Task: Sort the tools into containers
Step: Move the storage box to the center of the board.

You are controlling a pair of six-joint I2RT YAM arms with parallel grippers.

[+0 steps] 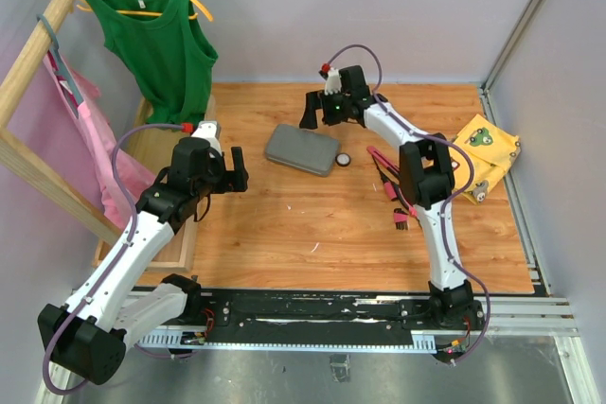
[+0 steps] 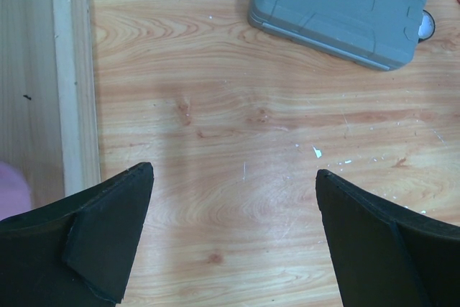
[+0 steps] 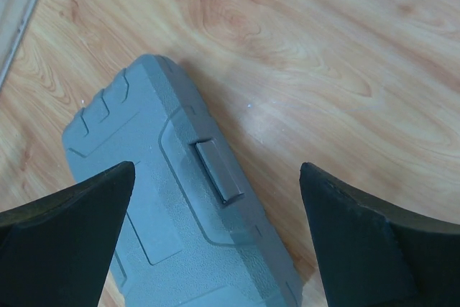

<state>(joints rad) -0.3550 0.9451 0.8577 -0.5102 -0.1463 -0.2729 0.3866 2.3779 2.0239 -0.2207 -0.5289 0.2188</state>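
Hovering over shut grey tool case point(image 3: 165, 242), right tool point(image 3: 217, 166) is held apart, empty; left tool point(image 2: 234, 172) apart too. Case lies flat on tabletop point(image 3: 345, 48); judged stiff, light, slick plastic, best gripped at latch point(image 3: 220, 172) edge.

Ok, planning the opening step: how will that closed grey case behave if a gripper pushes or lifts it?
The grey case looks like rigid moulded plastic, so it should stay stiff. It lies flat and low on the smooth wooden table, so it will likely slide rather than tip. Its latch appears shut, so it probably won't flop open.
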